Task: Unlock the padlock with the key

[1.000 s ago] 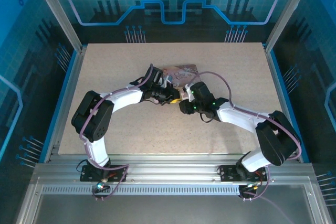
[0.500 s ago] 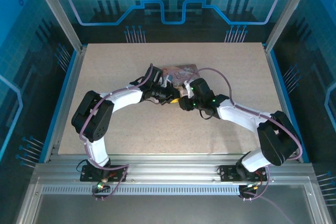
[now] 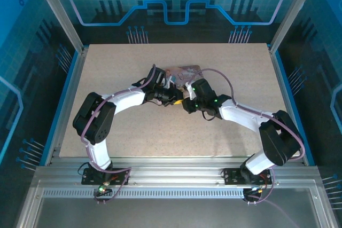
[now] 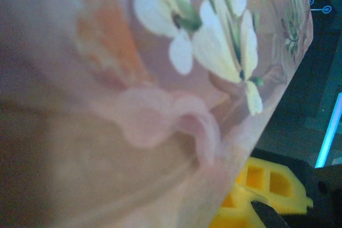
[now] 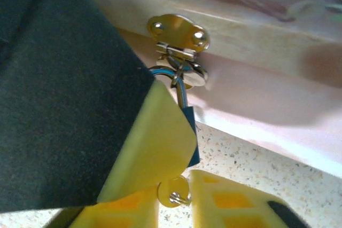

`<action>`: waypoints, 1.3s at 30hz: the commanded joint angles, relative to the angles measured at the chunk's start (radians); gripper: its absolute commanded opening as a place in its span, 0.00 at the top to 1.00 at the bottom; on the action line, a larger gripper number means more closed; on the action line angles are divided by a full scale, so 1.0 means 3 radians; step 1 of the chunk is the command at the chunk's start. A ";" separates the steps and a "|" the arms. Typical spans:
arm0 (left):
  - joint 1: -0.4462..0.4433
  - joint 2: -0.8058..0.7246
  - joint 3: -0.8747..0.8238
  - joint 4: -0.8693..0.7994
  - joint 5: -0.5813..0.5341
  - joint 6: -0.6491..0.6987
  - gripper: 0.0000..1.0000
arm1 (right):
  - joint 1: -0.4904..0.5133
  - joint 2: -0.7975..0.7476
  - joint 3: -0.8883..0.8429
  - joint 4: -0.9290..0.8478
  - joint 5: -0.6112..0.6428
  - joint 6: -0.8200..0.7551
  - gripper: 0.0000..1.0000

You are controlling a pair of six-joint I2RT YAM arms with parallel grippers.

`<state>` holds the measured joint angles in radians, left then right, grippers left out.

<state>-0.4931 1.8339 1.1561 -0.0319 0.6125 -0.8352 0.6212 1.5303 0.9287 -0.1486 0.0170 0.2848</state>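
the pink flower-printed rectangular box is lying just beyond the middle of the beige table

the small dark blue padlock is hanging by its silver shackle from the box's gold hasp; the left gripper is sitting closed on its body; the right gripper is pinching the thin gold key just below it

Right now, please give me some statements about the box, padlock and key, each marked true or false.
1. The padlock hangs by its shackle through the gold hasp on the pink box. True.
2. The key lies loose, touched by nothing. False: the right end effector grips its round head.
3. The box has a flower print. True.
4. Both arms rest far from the box. False: the left arm and right arm meet at it.
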 commanded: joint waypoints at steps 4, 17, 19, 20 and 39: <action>-0.0011 -0.0153 -0.0011 0.0042 0.0294 -0.0025 0.92 | -0.0045 0.0018 0.0057 0.0103 -0.0087 0.0028 1.00; -0.0032 -0.0106 -0.0456 0.0357 0.0050 -0.0062 0.78 | 0.0008 0.0319 -0.0319 0.0393 -0.0254 0.0016 1.00; -0.0032 -0.0100 -0.0554 0.0458 -0.0013 -0.0104 0.73 | 0.0004 0.0386 -0.0319 0.0384 -0.0282 -0.0023 1.00; -0.0034 -0.0100 -0.0605 0.0508 -0.0041 -0.0124 0.69 | 0.0005 0.0421 -0.0315 0.0372 -0.0296 -0.0037 1.00; 0.0142 -0.0793 -0.1125 0.0527 -0.0590 0.0061 0.56 | -0.0005 0.0426 -0.0192 0.0081 -0.0280 -0.0452 1.00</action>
<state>-0.4709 1.6436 0.8402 0.1696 0.4915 -0.8650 0.6209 1.6665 0.8536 -0.0498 -0.0830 0.1967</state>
